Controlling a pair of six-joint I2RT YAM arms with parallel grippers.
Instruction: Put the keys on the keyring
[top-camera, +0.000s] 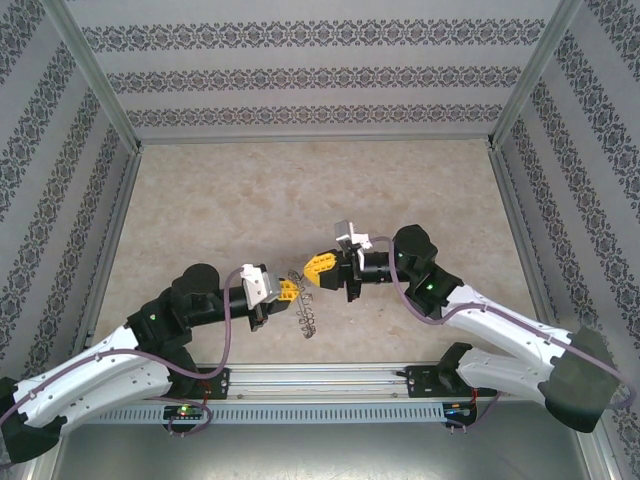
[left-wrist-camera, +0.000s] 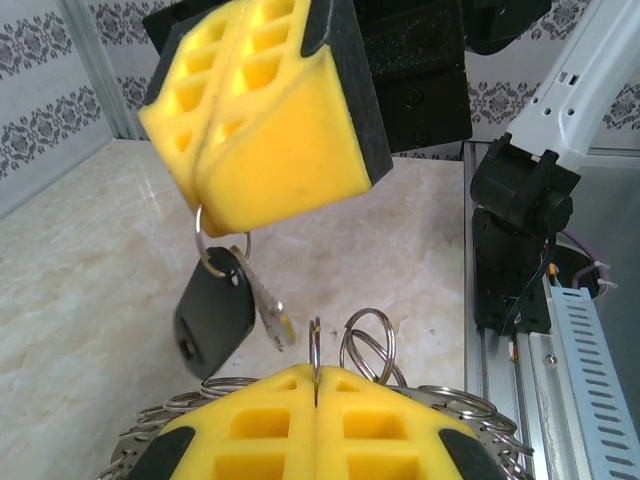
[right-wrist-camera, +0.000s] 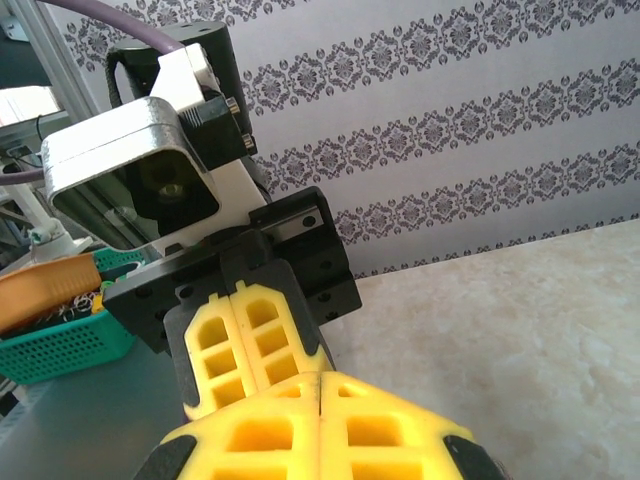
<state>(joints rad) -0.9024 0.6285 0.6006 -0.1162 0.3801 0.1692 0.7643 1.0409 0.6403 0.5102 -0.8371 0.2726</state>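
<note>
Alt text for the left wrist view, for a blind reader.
The right hand, yellow foam pads shut, dangles a small black-headed key with a silvery blade by a thin ring over the left hand, whose yellow pads pinch a wire loop of the grey metal keyring.

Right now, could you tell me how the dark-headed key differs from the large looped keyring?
The small dark-headed, silver-bladed key is far smaller than the large grey metal keyring fringed with wire loops. The key dangles below the right hand; the keyring is pinched at its rim in the left hand. Both are held in shut hands.
</note>
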